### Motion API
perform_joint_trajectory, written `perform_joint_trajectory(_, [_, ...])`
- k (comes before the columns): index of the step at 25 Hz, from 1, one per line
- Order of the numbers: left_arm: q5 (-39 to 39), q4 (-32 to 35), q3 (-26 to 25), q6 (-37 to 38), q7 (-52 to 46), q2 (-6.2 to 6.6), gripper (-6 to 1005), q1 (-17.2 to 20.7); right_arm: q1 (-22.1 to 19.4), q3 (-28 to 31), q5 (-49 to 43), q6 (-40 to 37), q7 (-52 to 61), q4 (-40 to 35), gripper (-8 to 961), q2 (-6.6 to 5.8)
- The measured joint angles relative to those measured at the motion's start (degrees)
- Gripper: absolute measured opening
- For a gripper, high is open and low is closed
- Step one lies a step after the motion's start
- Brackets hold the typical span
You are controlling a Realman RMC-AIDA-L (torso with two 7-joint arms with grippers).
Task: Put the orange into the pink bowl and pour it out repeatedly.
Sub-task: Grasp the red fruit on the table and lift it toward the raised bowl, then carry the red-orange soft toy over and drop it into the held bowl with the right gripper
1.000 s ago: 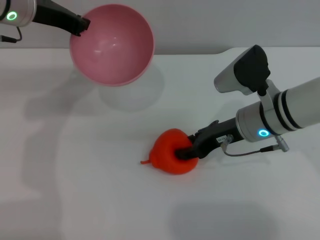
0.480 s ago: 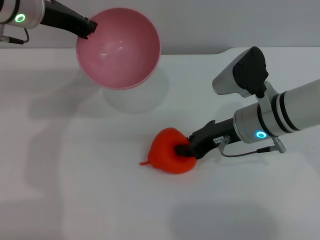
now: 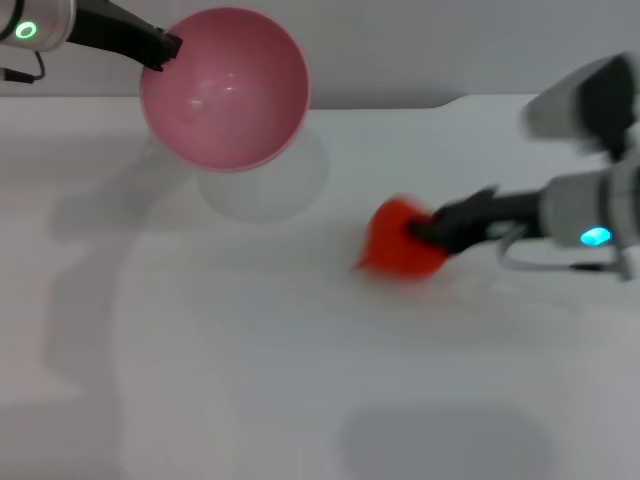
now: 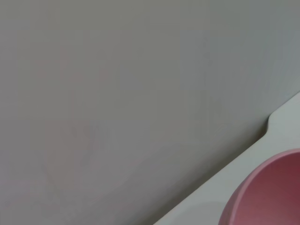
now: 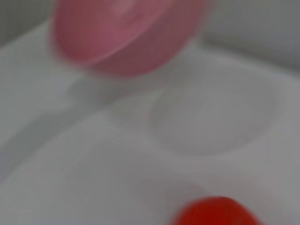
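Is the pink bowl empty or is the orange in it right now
Empty. The pink bowl, held up tilted by the left hand, shows a bare inside; the orange is outside it, gripped by the right hand.

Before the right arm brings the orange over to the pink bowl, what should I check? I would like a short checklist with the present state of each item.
1. Orange held by the right tool: ok, the tool is shut on it.
2. Orange lifted off the table: cannot tell, the view is blurred.
3. Pink bowl held by the left tool: ok, gripped at the rim, raised above its shadow.
4. Bowl empty: ok, nothing inside.
5. Bowl opening upright to receive: not ok, it is tilted toward the camera.
6. Path between orange and bowl: ok, only bare table.
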Motion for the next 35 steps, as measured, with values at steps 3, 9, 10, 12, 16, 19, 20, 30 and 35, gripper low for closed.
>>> perform_joint_trajectory(3, [0.0,0.0,-0.1,-0.1,0.0,0.19,43,0.1,-5.6,3.4,0.1,-0.1,0.0,-8.2,119,0.03])
perform_joint_trajectory(9, [0.0,0.1,0.0,-0.2,0.3,0.20,44,0.2,-12.3,7.1,0.0,-0.2,0.1,-23.2,91,0.39])
perform_joint_trajectory(10, [0.0,0.1,0.1,-0.1,0.3,0.13,44,0.1,-12.7,7.7,0.0,-0.5,0.1,-25.5,87,0.42])
perform_joint_trajectory(12, [0.0,0.3,0.4,0.1,0.4,-0.12,43,0.1,-13.2,8.8,0.0,-2.0,0.2,-30.5,79,0.46])
perform_joint_trajectory(16, [0.0,0.4,1.3,0.4,0.4,-0.83,43,0.1,-13.3,11.2,0.0,-7.2,0.2,-41.0,65,0.54])
perform_joint_trajectory(19, [-0.1,0.4,2.0,0.7,0.4,-1.40,44,0.2,-12.6,11.1,1.0,-9.5,0.2,-47.6,58,0.57])
perform_joint_trajectory(20, [-0.1,0.4,2.5,0.8,0.3,-1.50,44,0.2,-12.3,10.5,1.3,-9.9,0.2,-48.8,56,0.58])
perform_joint_trajectory(30, [-3.3,0.4,8.3,1.2,-0.2,-1.91,44,0.2,-6.6,-0.5,1.3,-8.2,-0.5,-45.8,75,0.34])
perform_joint_trajectory(35, [-4.2,0.4,8.9,1.3,-0.3,-1.93,44,-0.1,-5.7,-4.7,-0.3,-4.7,-1.9,-41.4,84,0.32])
